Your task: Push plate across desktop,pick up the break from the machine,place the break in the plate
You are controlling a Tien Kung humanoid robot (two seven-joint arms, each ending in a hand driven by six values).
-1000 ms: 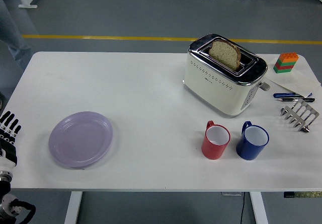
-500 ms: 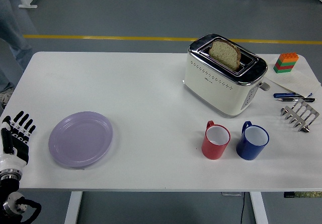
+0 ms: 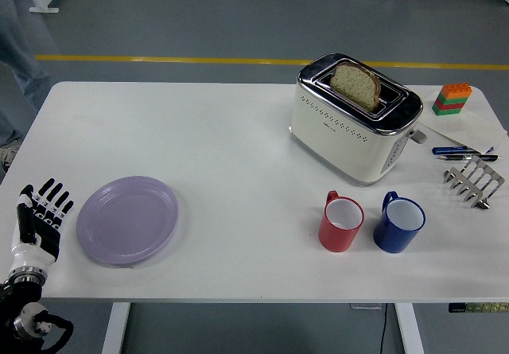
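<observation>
Reaching in from the lower left corner, the left hand (image 3: 41,219) stands upright over the table (image 3: 223,147) near its left edge, fingers straight and spread, grasping nothing; it is just beside the plate (image 3: 127,219) on that plate's left, and whether it touches the rim cannot be told. The plate, pale purple and bare, lies flat on the left part of the table, close to the near edge. The bread (image 3: 356,84), a single brown-crusted slice, stands upright in a slot of the toaster (image 3: 354,119), its upper half poking out above the chrome top. The toaster is cream-coloured and sits toward the far right of the table, well apart from the plate. In front of it, nearer the table's near edge, stand a red mug (image 3: 341,222) and a blue mug (image 3: 399,223) side by side, both upright with white insides, the red one on the left. At the far right a small stack of blocks (image 3: 452,99) in orange, green and red sits near the far edge, with pens (image 3: 464,153) lying nearer and a metal toast rack (image 3: 476,180) in front of them at the right edge. The right hand does not show. At the upper left a person's leg (image 3: 20,44) stands on the grey floor beyond the table's corner.
</observation>
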